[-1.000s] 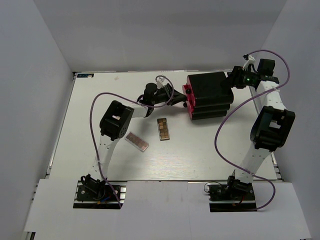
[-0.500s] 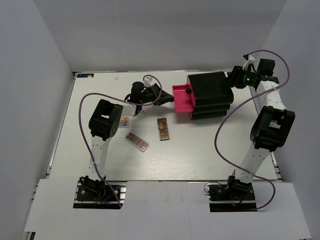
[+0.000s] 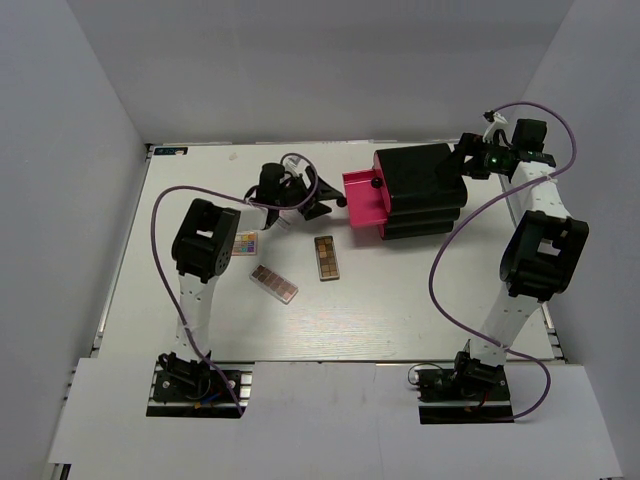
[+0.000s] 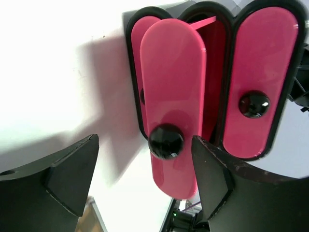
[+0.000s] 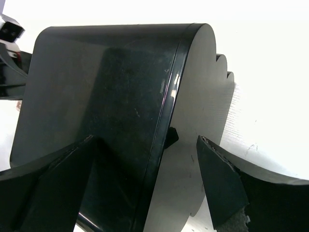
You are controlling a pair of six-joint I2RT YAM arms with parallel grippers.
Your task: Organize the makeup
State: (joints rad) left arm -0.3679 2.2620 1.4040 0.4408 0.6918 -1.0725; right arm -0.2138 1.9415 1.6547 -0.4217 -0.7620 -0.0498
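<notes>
Leftmost, on the white bench (image 3: 400,310), a small flat palette of many-coloured squares (image 3: 245,243) lay beside the left arm's elbow. A flat rectangular pinkish-brown palette (image 3: 274,284) lay slantwise just nearer the arm bases. The left hand (image 3: 322,198) stood wide, both fingers clear of the round black knob (image 4: 165,140), gripping nothing.

Straight from that hand toward the near edge lay the flat rectangular brown eyeshadow palette (image 3: 327,257), its long axis running near to far. The left arm was much the nearer.

To the right, the middle pink plastic drawer (image 3: 360,197) stood pulled out of the big glossy black box (image 3: 420,185). The right hand (image 3: 470,160) was spread wide astride the box's rear edge.

A second before, the drawer was shut, the left hand was at its knob, and the many-coloured palette was hidden under the arm.
</notes>
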